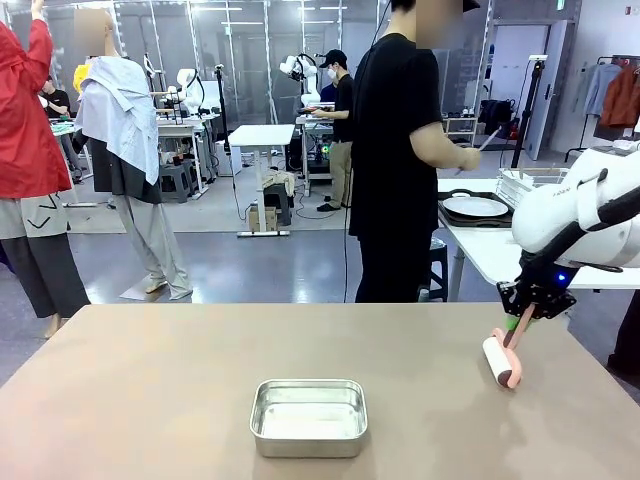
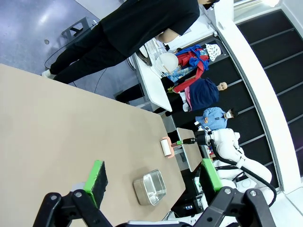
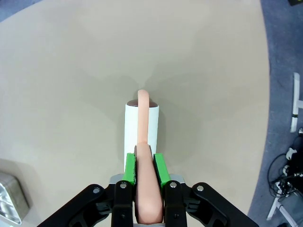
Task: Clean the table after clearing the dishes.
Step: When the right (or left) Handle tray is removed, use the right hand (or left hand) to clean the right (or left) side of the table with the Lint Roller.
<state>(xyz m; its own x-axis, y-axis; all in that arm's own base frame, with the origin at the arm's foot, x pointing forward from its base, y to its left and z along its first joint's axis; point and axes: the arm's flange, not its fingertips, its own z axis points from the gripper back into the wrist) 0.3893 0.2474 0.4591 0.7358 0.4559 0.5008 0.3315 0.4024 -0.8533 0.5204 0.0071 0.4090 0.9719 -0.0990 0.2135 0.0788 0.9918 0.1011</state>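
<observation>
Worktop (image 1: pixel 150 400): large, rectangular, plain matte taupe-brown top; spans the near part of the front view, at the robot's side, with grey floor beyond its far edge.
Worktop surface: bare apart from two items, a pan and a roller.
Dishes: one white round plate (image 1: pixel 475 207) shows, lying on a dark tray (image 1: pixel 458 219) on a white side table (image 1: pixel 480 250) behind the worktop, on the right. A wire rack (image 1: pixel 535 182) stands just beside the tray.
Roller (image 1: pixel 503 358): one; white cylinder on a pink handle, resting on the worktop near its right edge.
Pan (image 1: pixel 308 416): one; small rectangular steel pan with rounded corners, near the front edge at the middle, well apart from the roller.
Right end effector (image 3: pixel 144 171): clenched on the roller's pink handle; green pads press both sides of the handle, with the white cylinder lying ahead of the fingers on the worktop.
Left end effector (image 2: pixel 154 182): released; jaws stand wide apart and hold nothing, raised above the worktop.
People (image 1: pixel 395 150): several at the far side, the nearest in black clothing, turned toward the side table.
Room: open workshop with a grey floor, further white tables and a clothes rail at the far right.
</observation>
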